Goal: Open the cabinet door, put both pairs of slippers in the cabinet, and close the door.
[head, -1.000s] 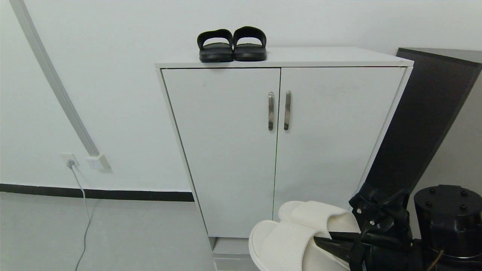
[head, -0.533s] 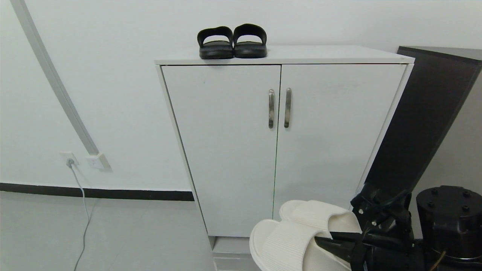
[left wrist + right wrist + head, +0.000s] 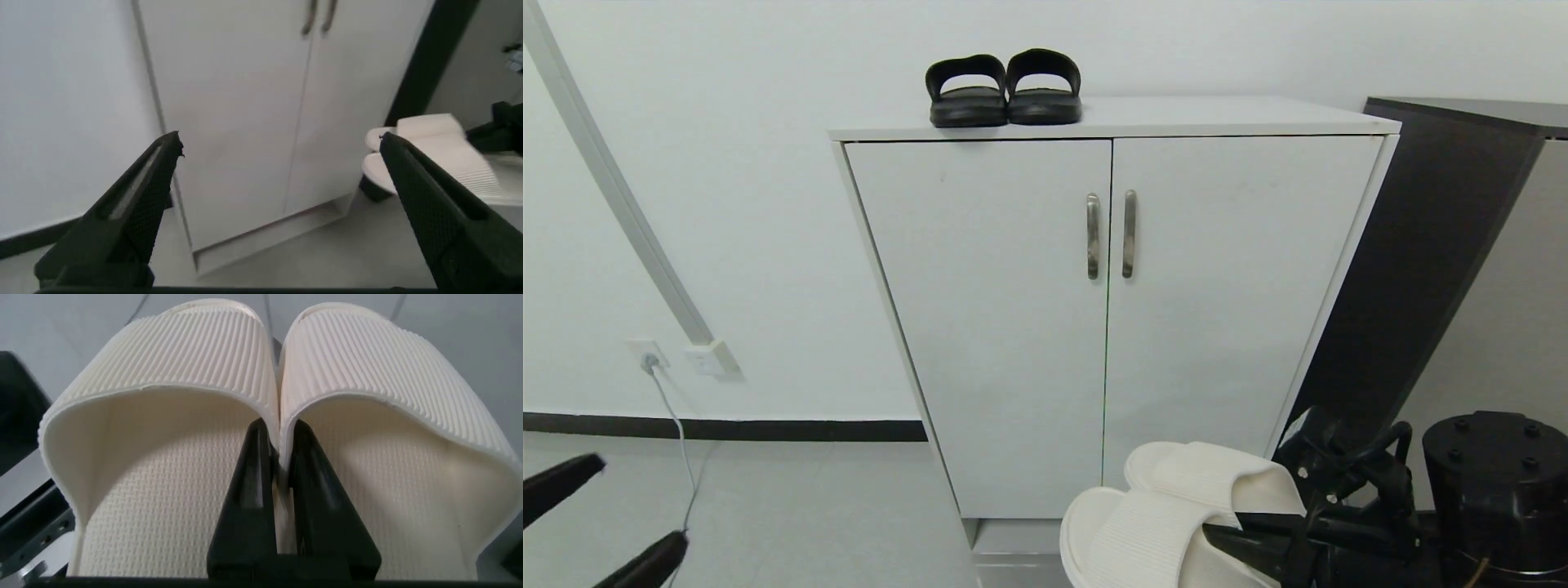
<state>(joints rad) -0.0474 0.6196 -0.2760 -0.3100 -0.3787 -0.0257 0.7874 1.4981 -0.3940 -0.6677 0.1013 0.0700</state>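
Head camera is looking forward and slightly down from a middling distance, taking in the full front of the cabinet, its handles and the floor before it.

Left wrist camera is sitting behind the left gripper and looking out between its spread fingers at the cabinet's lower front, somewhat nearer. The handles are showing well beyond the fingertips, and the white slippers outside one finger.

Right wrist camera is looking along the right gripper at very close range, into those slippers, one on either side of the pinched fingers.

Head and left wrist views are sharing cabinet, handles and slippers. Head and right wrist views are sharing the slippers.
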